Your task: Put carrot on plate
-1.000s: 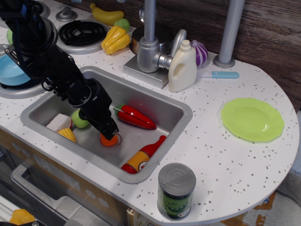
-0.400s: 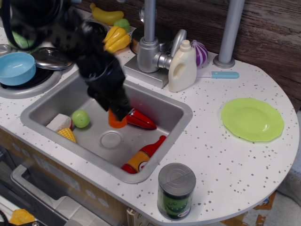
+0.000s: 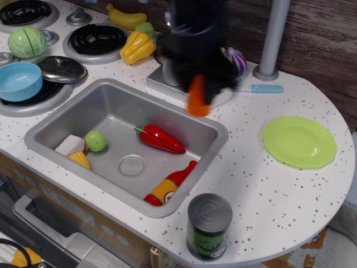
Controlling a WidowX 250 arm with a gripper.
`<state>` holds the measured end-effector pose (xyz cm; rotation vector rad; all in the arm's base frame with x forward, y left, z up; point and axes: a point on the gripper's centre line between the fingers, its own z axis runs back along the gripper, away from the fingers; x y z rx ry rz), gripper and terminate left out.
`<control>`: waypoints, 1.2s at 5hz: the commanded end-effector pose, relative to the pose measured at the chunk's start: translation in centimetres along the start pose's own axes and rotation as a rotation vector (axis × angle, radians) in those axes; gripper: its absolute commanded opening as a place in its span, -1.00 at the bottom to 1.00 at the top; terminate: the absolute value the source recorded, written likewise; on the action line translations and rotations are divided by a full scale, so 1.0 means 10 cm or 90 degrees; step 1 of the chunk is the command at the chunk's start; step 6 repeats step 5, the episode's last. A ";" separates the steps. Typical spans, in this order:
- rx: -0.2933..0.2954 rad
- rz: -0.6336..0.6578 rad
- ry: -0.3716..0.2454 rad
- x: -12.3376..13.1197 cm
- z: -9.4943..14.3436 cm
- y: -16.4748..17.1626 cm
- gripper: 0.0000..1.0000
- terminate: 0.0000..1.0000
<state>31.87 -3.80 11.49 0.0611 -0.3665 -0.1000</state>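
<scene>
My gripper (image 3: 199, 89) is a blurred black mass in motion above the sink's far right rim. It is shut on the orange carrot (image 3: 196, 103), which hangs below it in the air, also blurred. The lime-green plate (image 3: 299, 141) lies flat on the speckled counter at the right, well to the right of the gripper, with nothing on it.
The sink (image 3: 67, 114) holds a red chili pepper (image 3: 159, 139), a red-and-yellow bottle (image 3: 169, 185), a green ball (image 3: 95, 140) and a corn piece (image 3: 74, 152). A tin can (image 3: 208, 225) stands at the front. A blue-handled knife (image 3: 263, 88) and a grey post (image 3: 271, 39) are behind the plate.
The gripper rose out of the sink with the carrot and swung right, from over the drain to above the sink's far right rim.
</scene>
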 end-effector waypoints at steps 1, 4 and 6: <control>-0.031 0.016 -0.054 0.48 0.02 -0.61 -1.00 -1.00; -0.072 -0.017 -0.075 0.70 -0.63 -1.01 -1.00 -1.00; -0.095 -0.037 -0.075 0.73 -0.75 -0.98 1.00 1.00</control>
